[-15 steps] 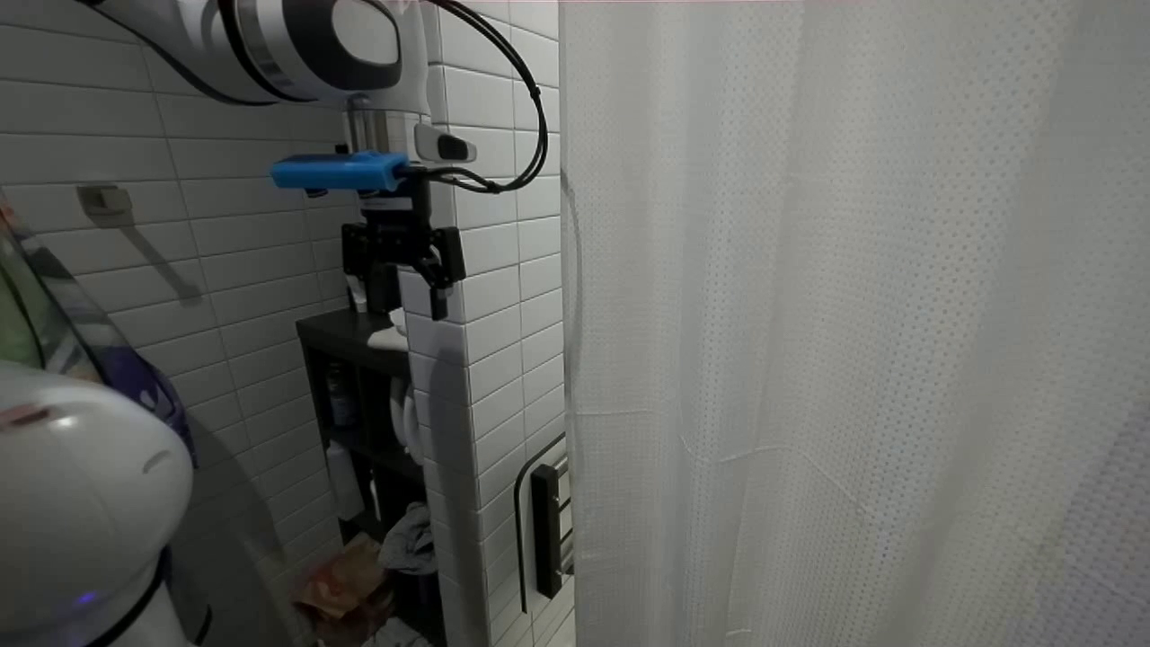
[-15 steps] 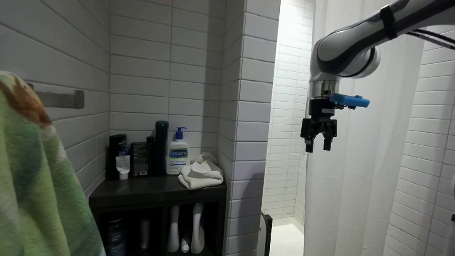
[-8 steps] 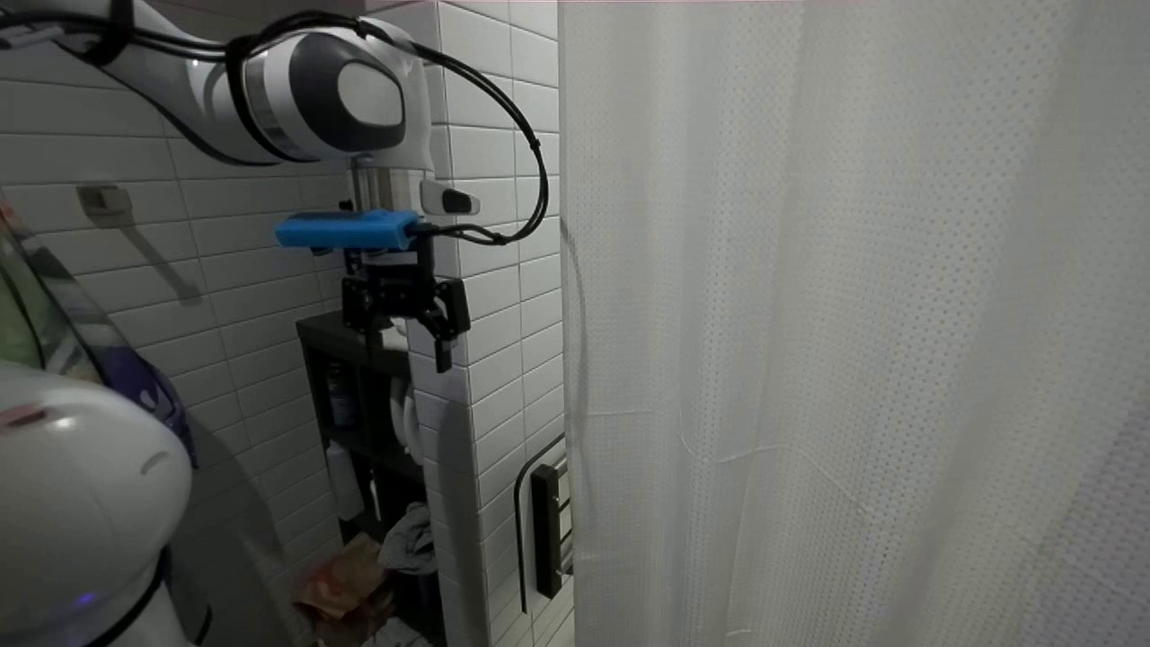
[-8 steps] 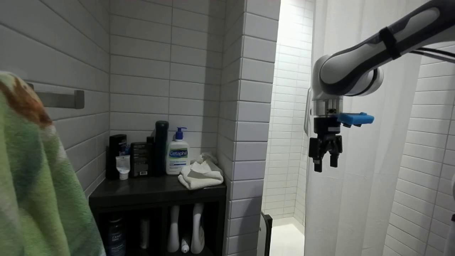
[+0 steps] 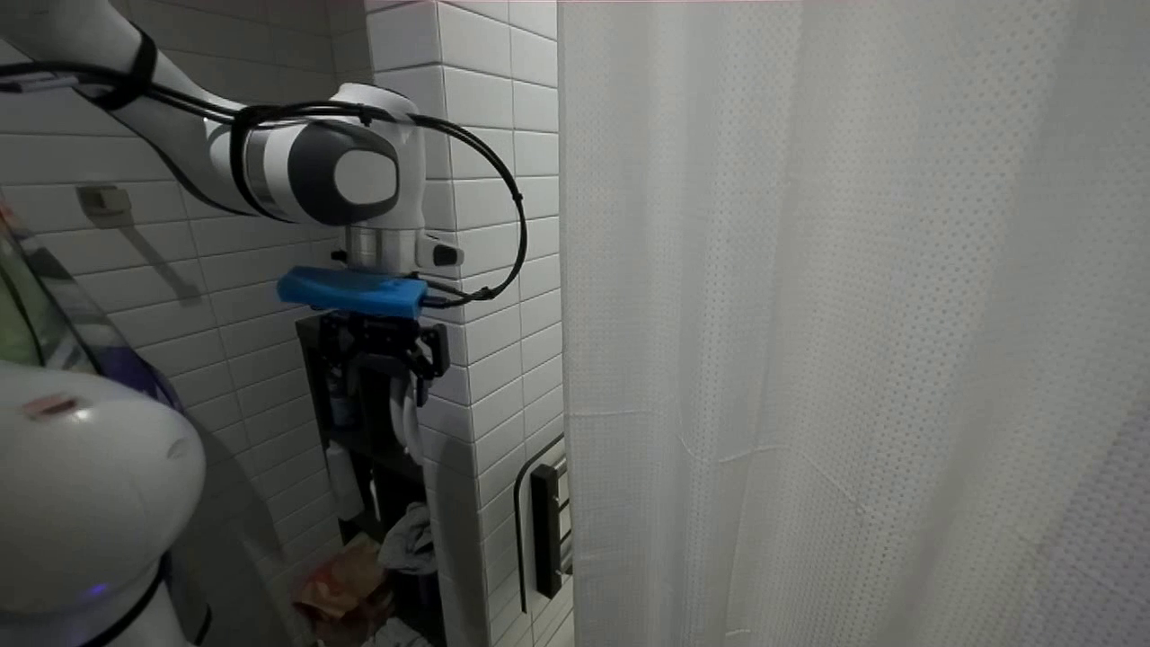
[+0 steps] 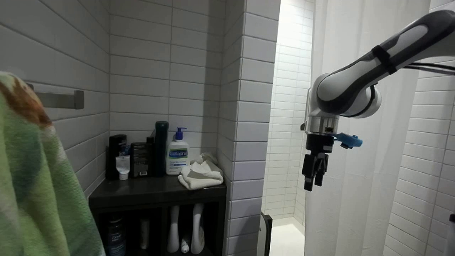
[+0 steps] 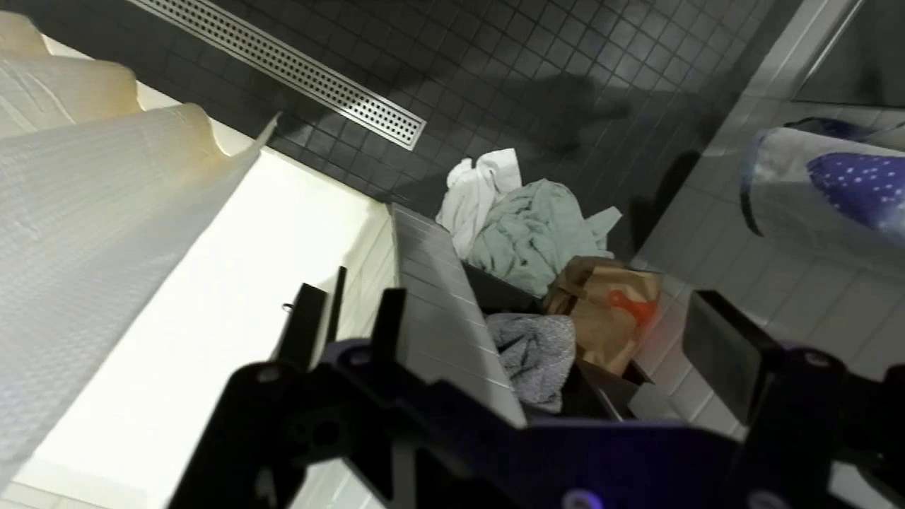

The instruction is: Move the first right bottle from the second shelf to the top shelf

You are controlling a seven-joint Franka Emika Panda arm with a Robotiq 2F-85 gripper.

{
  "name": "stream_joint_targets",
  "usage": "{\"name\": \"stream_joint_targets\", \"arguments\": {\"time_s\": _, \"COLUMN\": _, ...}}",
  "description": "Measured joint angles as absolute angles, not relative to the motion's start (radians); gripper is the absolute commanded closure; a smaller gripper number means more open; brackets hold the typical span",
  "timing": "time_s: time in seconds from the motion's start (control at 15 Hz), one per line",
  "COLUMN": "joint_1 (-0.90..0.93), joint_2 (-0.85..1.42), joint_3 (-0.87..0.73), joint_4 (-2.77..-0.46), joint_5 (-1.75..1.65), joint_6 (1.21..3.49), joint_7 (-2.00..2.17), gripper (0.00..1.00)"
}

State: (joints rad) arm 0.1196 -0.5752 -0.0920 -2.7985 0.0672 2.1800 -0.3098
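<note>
The top shelf (image 6: 142,190) of the black rack bears toiletries and a white cloth; its corner also shows in an exterior view (image 5: 307,331). On the second shelf, in the right compartment, the rightmost white bottle (image 6: 198,229) stands beside another white bottle (image 6: 174,229), with a small white tube (image 6: 185,244) between them. White bottles also show below my gripper in an exterior view (image 5: 411,427). My gripper (image 6: 313,183) points down, open and empty, apart from the rack; it also shows in an exterior view (image 5: 379,388). In the wrist view my fingers (image 7: 558,339) are wide apart; no bottle is recognisable there.
A white tiled pillar (image 6: 249,142) stands right of the rack, and a shower curtain (image 6: 355,199) hangs behind my arm. A Cetaphil pump bottle (image 6: 178,156) and dark bottles stand on top. A green towel (image 6: 42,177) hangs left. A paper bag (image 7: 608,311) lies low by the rack.
My arm and gripper have moved down, but are still above the top shelf's height. The gripper has also turned somewhat about its vertical axis. The fingers stay open; the bottles have not moved.
</note>
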Motion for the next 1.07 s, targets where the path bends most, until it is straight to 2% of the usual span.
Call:
{"name": "stream_joint_targets", "arguments": {"time_s": 0.47, "joint_1": 0.250, "joint_2": -0.530, "joint_3": -0.091, "joint_4": -2.797, "joint_5": 0.239, "joint_6": 2.191, "joint_7": -0.430, "gripper": 0.00}}
{"name": "stream_joint_targets", "arguments": {"time_s": 1.07, "joint_1": 0.293, "joint_2": -0.526, "joint_3": -0.079, "joint_4": -2.796, "joint_5": 0.301, "joint_6": 2.186, "joint_7": -0.466, "gripper": 0.00}}
